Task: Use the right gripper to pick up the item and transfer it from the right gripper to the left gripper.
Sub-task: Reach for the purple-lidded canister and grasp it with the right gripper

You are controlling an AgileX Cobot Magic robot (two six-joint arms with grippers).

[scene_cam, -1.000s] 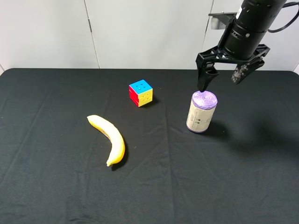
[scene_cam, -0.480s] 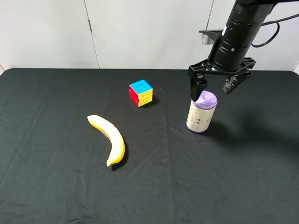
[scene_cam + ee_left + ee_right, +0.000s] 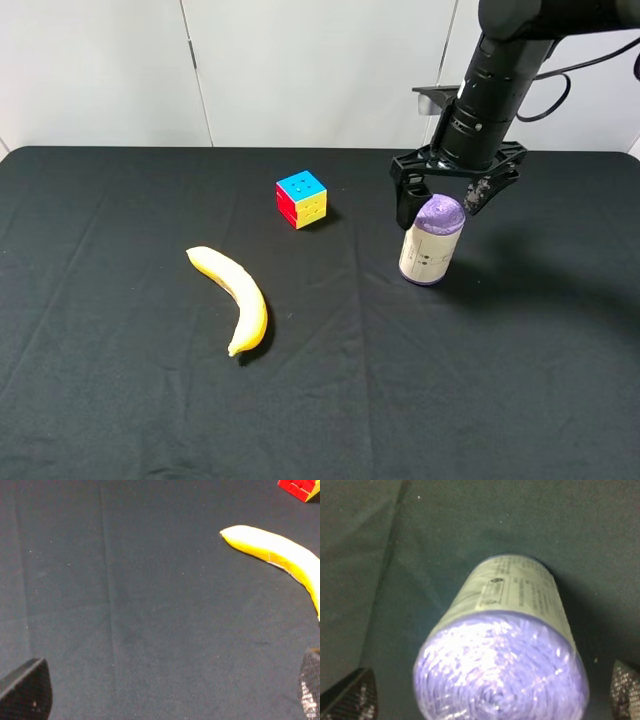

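The item (image 3: 430,250), a small canister with a cream label and purple crinkled top, stands upright on the black table right of centre. My right gripper (image 3: 443,200) is open, pointing down, with its black fingers on either side of the canister's top, not touching it. The right wrist view looks down on the canister (image 3: 505,655), with the right gripper (image 3: 487,695) spread wide around it. My left gripper (image 3: 168,687) is open and empty above bare cloth. It is out of the exterior view.
A yellow banana (image 3: 235,295) lies left of centre and also shows in the left wrist view (image 3: 280,555). A multicoloured puzzle cube (image 3: 301,199) sits behind it, left of the canister. The black cloth table (image 3: 120,400) ends at a white wall behind.
My right gripper has come down and slightly left, from above the canister to straddling its top. The canister, banana and cube have not moved.
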